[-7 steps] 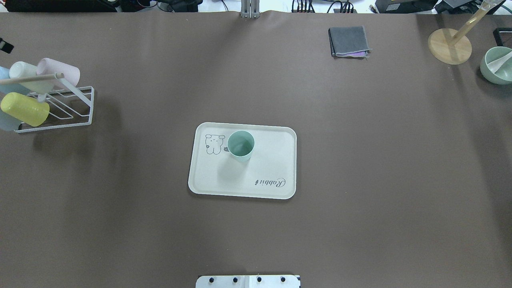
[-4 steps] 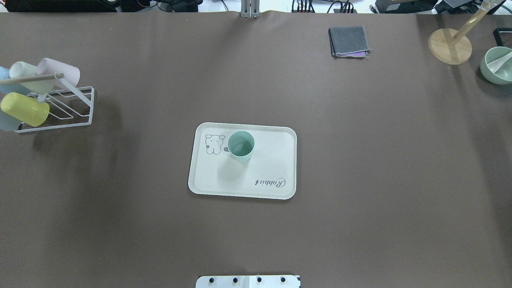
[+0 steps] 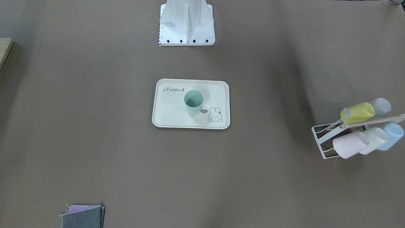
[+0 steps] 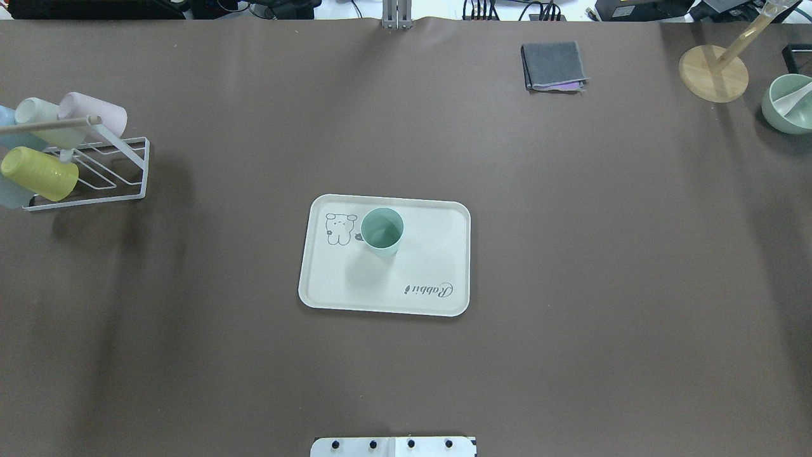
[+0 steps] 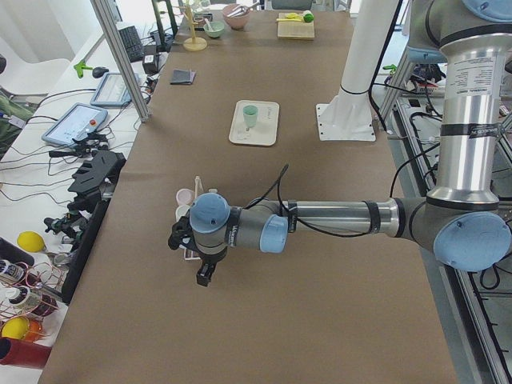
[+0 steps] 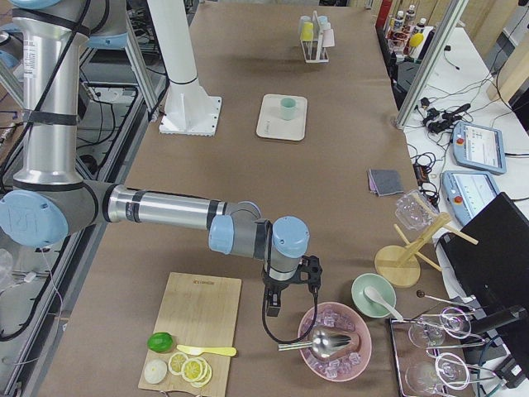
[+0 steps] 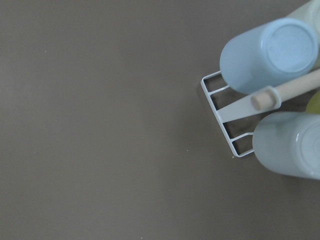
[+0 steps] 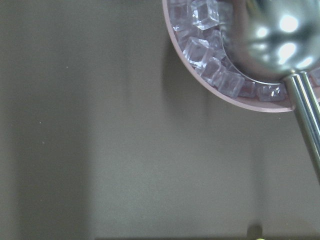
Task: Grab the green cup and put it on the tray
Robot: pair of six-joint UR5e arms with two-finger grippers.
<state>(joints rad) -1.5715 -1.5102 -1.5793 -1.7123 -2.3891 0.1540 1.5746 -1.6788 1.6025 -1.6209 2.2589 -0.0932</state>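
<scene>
The green cup (image 4: 382, 231) stands upright on the cream tray (image 4: 438, 244) at the table's middle, next to the rabbit drawing. It also shows in the front view (image 3: 193, 101) on the tray (image 3: 171, 109), and small in both side views (image 5: 250, 116) (image 6: 287, 107). My left gripper (image 5: 204, 276) shows only in the exterior left view, by the cup rack and far from the tray. My right gripper (image 6: 271, 310) shows only in the exterior right view, beside an ice bowl. I cannot tell whether either is open or shut.
A white wire rack (image 4: 95, 171) with several pastel cups stands at the table's left end and fills the left wrist view's right side (image 7: 220, 100). A grey cloth (image 4: 553, 65), a wooden stand (image 4: 713, 73) and a green bowl (image 4: 790, 105) lie far right. A pink ice bowl (image 6: 335, 331) holds a metal scoop.
</scene>
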